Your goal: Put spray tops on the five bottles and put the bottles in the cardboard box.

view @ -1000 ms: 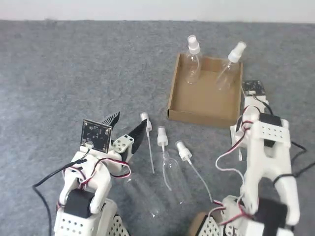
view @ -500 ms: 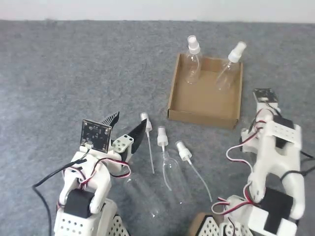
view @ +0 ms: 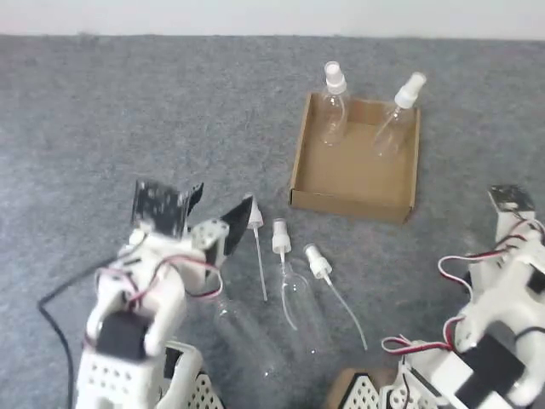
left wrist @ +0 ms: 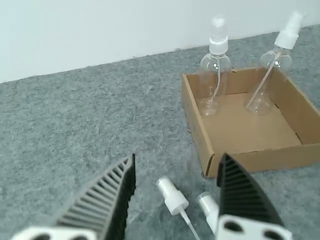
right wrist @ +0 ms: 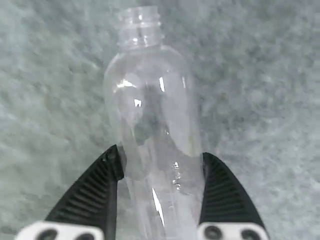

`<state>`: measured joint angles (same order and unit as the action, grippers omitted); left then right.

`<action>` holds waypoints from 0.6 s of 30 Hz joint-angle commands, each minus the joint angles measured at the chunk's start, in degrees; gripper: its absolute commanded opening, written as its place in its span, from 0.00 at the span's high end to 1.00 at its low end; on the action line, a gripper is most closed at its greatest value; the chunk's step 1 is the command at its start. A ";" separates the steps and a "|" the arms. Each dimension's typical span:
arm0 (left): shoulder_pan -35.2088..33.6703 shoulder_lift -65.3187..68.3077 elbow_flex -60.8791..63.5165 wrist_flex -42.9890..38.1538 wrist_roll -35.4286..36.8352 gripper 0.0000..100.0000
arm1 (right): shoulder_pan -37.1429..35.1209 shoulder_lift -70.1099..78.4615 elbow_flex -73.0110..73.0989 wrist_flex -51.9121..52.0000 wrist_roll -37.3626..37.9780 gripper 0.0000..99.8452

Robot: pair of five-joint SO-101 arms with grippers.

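The right claw [right wrist: 160, 156] clasps a clear, round-shouldered plastic bottle [right wrist: 152, 115].

The left gripper [left wrist: 177, 159] stands wide apart, its two black ribbed fingers [left wrist: 107, 200] over the grey carpet [left wrist: 75, 115]. Taking straight ahead of the gripper as twelve o'clock, one spray top [left wrist: 170, 192] lies on the carpet between the fingers, its thin tube pointing back toward six o'clock. A second spray top [left wrist: 206, 206] lies just beside it, partly hidden by one finger. The cardboard box [left wrist: 194, 120] sits at about one o'clock, open upward. Inside it, at the far side, an upright bottle [left wrist: 215, 70] and a tilted bottle [left wrist: 267, 75] both carry white spray tops. A white wall [left wrist: 100, 30] rises behind.
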<state>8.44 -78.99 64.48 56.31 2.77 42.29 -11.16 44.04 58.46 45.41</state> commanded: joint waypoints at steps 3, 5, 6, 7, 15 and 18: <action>0.00 33.58 -18.24 2.46 0.26 0.81 | 5.85 -0.04 0.97 -5.58 1.67 0.92; -0.09 42.99 -22.02 2.29 0.35 0.81 | 6.02 -0.04 1.76 -6.11 1.76 0.92; -0.09 47.38 -23.96 2.29 0.35 0.81 | 6.02 -0.04 2.11 -6.20 1.76 0.92; -0.09 51.60 -25.71 2.29 0.44 0.81 | 6.11 -0.04 2.46 -6.46 1.85 0.92; 0.00 76.22 -37.14 2.37 4.84 0.81 | 5.85 -0.04 2.64 -6.37 1.85 0.92; 0.00 81.67 -39.60 2.29 4.84 0.81 | 5.85 -0.04 2.64 -6.37 1.85 0.89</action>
<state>8.44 -2.15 30.37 58.51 6.81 47.30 -12.04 46.24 52.84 46.20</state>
